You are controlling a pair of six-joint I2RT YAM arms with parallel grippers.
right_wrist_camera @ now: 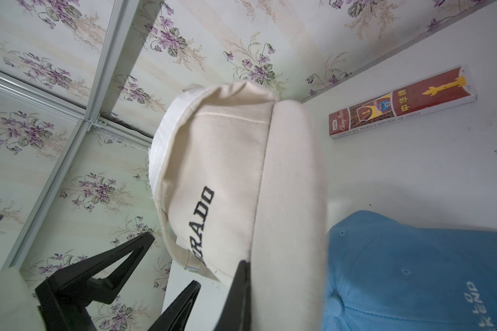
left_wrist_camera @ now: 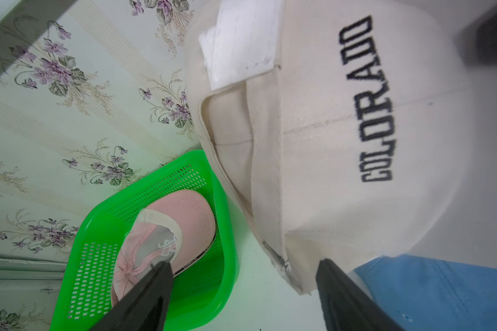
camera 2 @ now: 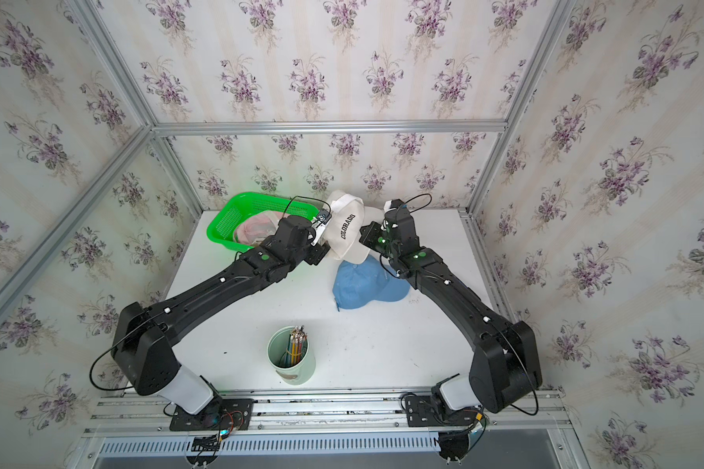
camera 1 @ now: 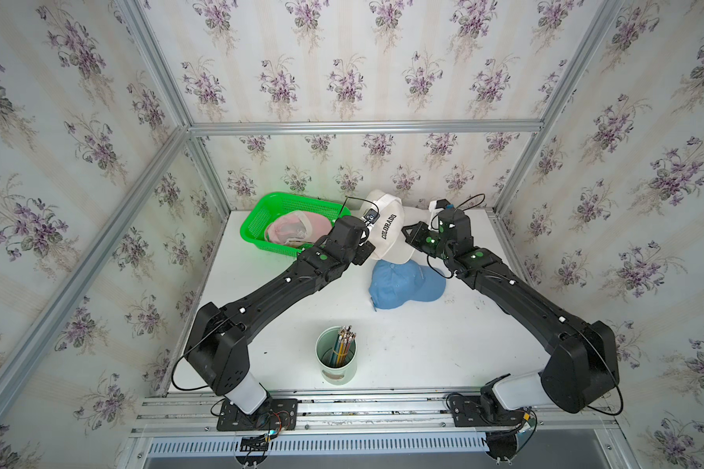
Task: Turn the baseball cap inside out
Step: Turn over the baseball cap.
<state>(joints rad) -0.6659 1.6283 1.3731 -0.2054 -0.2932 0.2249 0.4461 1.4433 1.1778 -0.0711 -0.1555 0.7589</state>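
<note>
In both top views I count three caps, one basket, one cup and my two grippers. The cream cap (camera 1: 387, 231), lettered COLORADO, hangs tilted just behind the blue cap (camera 1: 403, 284), which lies on the white bench (camera 1: 423, 345). The pink cap (camera 1: 289, 229) sits in the green basket (camera 1: 261, 211), behind and to the left of the blue cap. The cup of pencils (camera 1: 336, 357) stands well in front of the blue cap. My left gripper (camera 1: 366, 252) and right gripper (camera 1: 408, 234) flank the cream cap just behind the blue cap, but from up here I cannot tell how their jaws stand. My left wrist view settles one: the left gripper (left_wrist_camera: 243, 268) is spread wide and holds nothing, one finger (left_wrist_camera: 161, 275) over the basket (left_wrist_camera: 227, 200) and the other next to the blue cap (left_wrist_camera: 442, 286), at the cream cap's (left_wrist_camera: 342, 143) edge. My right wrist view settles the other: the right gripper (right_wrist_camera: 244, 269) is clamped on the cream cap's (right_wrist_camera: 227, 160) brim, right beside the blue cap (right_wrist_camera: 399, 258). Only this view shows one red box (right_wrist_camera: 402, 103) flat on the bench, beyond the blue cap by the wall.
</note>
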